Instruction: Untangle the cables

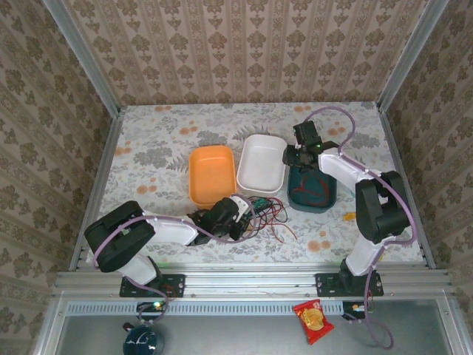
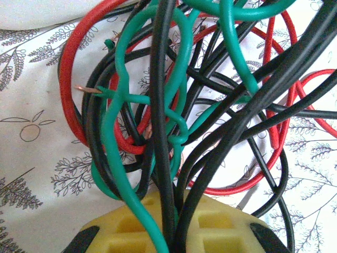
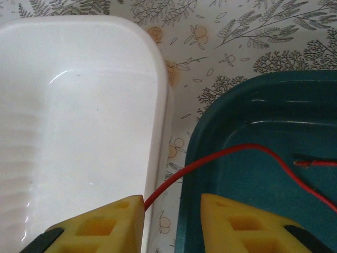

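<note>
The tangle of cables, thin red, green and black wires, lies near the table's front, between the two arms. My left gripper is at its left edge. In the left wrist view the yellow fingers are closed together, and the left gripper is shut on black and green cables that rise out of the jaws into the knot. My right gripper hovers over the gap between the white and teal trays. Seen from its wrist, the right gripper is open. A single red cable runs from its left finger into the teal tray.
Three trays stand in a row behind the tangle: an orange tray, a white tray and a teal tray holding red wire. Wallpapered walls close in the table on three sides.
</note>
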Available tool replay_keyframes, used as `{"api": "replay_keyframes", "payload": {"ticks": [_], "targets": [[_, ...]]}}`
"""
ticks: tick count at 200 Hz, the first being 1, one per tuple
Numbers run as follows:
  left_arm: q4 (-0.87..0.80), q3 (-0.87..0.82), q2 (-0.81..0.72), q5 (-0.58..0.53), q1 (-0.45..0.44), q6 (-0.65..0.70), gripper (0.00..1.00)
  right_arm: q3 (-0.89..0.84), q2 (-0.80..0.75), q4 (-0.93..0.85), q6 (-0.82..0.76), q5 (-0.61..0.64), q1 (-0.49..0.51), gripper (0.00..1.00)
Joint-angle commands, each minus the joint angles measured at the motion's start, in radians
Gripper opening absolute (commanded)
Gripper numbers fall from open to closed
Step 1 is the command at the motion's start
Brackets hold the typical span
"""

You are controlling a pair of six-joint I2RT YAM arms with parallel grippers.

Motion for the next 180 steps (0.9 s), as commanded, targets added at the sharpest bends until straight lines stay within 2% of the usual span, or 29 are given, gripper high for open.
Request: {"api": "replay_keyframes", "payload": {"ticks": [1, 119, 151, 180], "targets": [[-0.091, -0.008, 0.038, 0.013, -0.001, -0.004, 0.11, -0.012, -0.041, 0.026, 0.011, 0.013, 0.018, 0.34], [-0.091, -0.009, 0.038, 0.016, 0.001, -0.003, 0.11, -0.014, -0.035, -0.002, -0.045, 0.09, 0.05, 0.34], [-0.091, -0.009, 0.037, 0.013, 0.001, -0.003, 0.11, -0.014, -0.026, -0.008, -0.041, 0.075, 0.05, 0.28], [-0.089, -0.011, 0.036, 0.012, 0.0, -0.005, 0.1, -0.025, -0.035, -0.006, -0.036, 0.077, 0.05, 0.12]]}}
